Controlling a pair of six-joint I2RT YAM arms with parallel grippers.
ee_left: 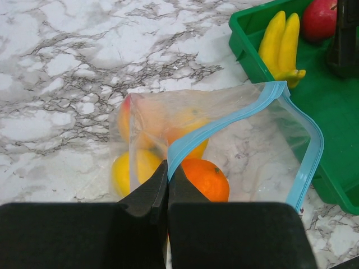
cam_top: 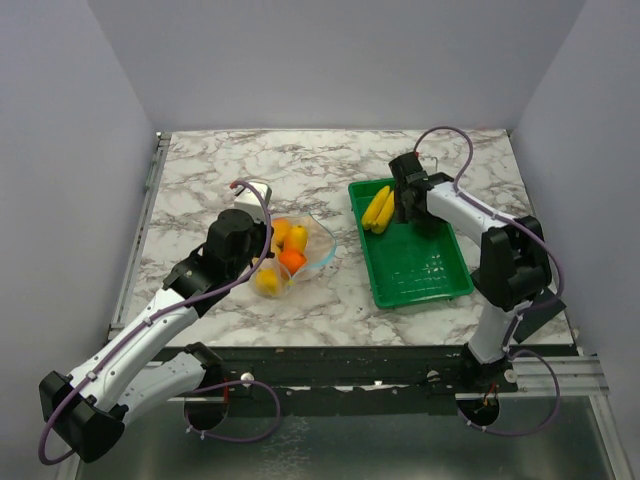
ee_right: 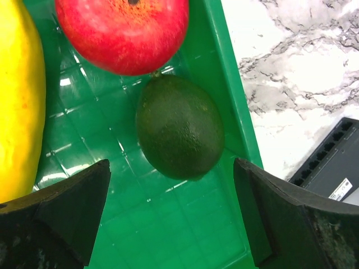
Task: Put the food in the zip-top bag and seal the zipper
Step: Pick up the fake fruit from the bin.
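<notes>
Left wrist view: left gripper (ee_left: 168, 168) clamps the zipper (ee_left: 224, 120) of the crinkly zip-top bag (ee_left: 252, 151), food (ee_left: 207, 178) blurred beyond; right gripper (ee_right: 171, 168) gapes astride a pebbly avocado (ee_right: 179, 126).

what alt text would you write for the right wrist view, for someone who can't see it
The open right gripper hovers over a green tray, with a dark green fruit lying in line with the gap between its fingers. A red fruit sits just beyond it, a yellow banana runs down the left edge, and marble table shows on the right.
</notes>
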